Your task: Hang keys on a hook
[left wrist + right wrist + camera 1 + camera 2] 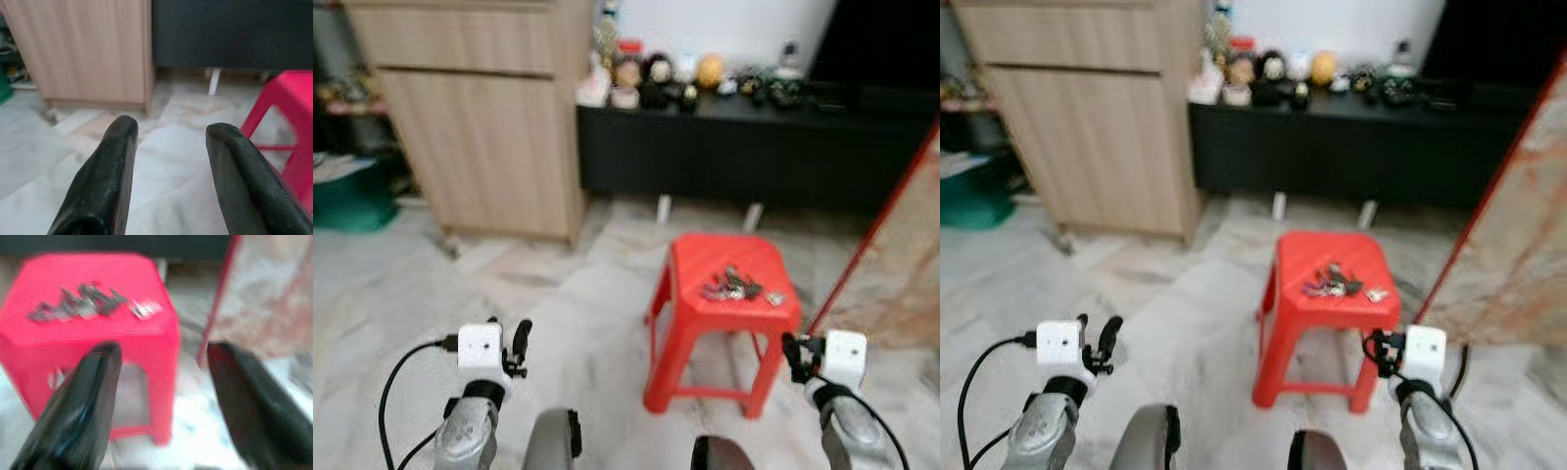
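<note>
A bunch of keys (732, 286) lies on top of a red plastic stool (683, 262) on the marble floor ahead of me; the same keys (83, 303) appear in the right wrist view. My right gripper (161, 355) is open, low and just near of the stool's right side, with nothing between its fingers. My left gripper (168, 132) is open too, held over bare floor to the left of the stool (288, 98). No hook can be made out.
A light wooden cabinet (480, 117) stands at the back left. A low black console (744, 147) with several small ornaments runs along the far wall. A red-edged marble panel (901, 255) rises at the right. A green tub (352, 201) sits far left.
</note>
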Motion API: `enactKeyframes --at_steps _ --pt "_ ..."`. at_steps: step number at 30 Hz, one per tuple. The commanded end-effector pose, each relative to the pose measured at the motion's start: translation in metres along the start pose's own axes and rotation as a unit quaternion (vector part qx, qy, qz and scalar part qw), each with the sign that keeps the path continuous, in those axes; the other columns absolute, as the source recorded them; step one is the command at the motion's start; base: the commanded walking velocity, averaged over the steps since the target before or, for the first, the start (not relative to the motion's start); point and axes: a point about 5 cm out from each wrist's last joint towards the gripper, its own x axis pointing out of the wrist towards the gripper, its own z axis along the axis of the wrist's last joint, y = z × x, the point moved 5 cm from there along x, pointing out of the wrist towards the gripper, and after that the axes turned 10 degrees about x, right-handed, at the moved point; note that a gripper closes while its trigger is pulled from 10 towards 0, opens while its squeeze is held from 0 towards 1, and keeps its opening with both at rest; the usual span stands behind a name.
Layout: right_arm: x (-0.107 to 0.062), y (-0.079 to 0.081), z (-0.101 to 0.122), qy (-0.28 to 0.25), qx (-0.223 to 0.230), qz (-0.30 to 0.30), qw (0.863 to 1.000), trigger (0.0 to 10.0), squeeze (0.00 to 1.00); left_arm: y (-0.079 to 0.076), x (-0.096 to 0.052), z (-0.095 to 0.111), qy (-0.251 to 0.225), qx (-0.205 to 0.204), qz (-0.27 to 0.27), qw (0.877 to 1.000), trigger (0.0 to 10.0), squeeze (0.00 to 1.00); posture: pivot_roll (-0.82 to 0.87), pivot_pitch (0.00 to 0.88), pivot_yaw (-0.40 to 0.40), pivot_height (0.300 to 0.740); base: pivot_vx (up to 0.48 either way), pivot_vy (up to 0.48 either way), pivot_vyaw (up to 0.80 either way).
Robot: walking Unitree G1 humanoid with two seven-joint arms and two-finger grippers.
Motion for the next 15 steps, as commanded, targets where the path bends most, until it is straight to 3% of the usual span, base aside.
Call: enactKeyframes --at_steps 1,15 --pt "0.0054 0.0114 0.008 -0.015 0.004 0.012 1.0 10.0 0.0 -0.0037 -0.005 -0.0103 0.022 -0.011 -0.008 1.0 10.0 0.0 0.06 0.0 -0.083 0.591 0.274 0.0 0.0" --pt "0.007 0.0144 0.0087 -0.019 0.009 0.015 1.0 10.0 0.0 -0.0067 -0.0027 -0.0072 0.017 -0.011 -0.017 1.0 10.0 0.0 0.07 0.0 -0.082 0.591 0.329 0.0 0.0"
